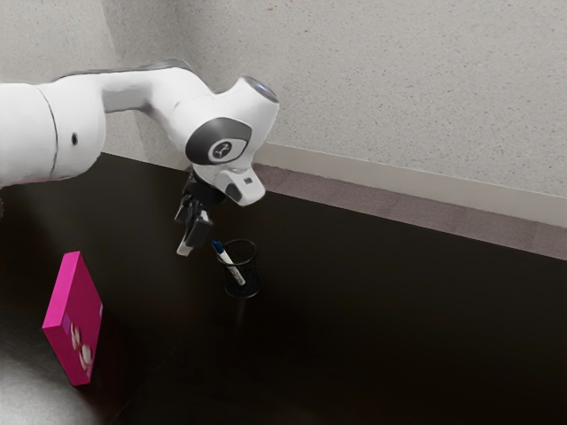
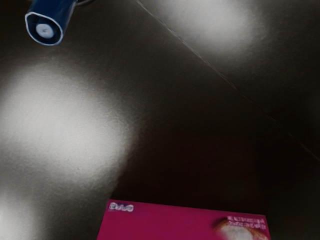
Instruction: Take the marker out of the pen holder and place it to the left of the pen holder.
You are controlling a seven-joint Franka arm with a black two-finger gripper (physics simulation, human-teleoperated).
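Exterior view's left to right: pink box stands on edge on the counter, well apart from the job; hand hangs above the counter near the pen holder, can't tell if open or closed, likely parked there to line up on the marker. Marker sits in the pen holder, leaning on the rim on the hand's side, blue end poking out, which should give a grab point for a lift.
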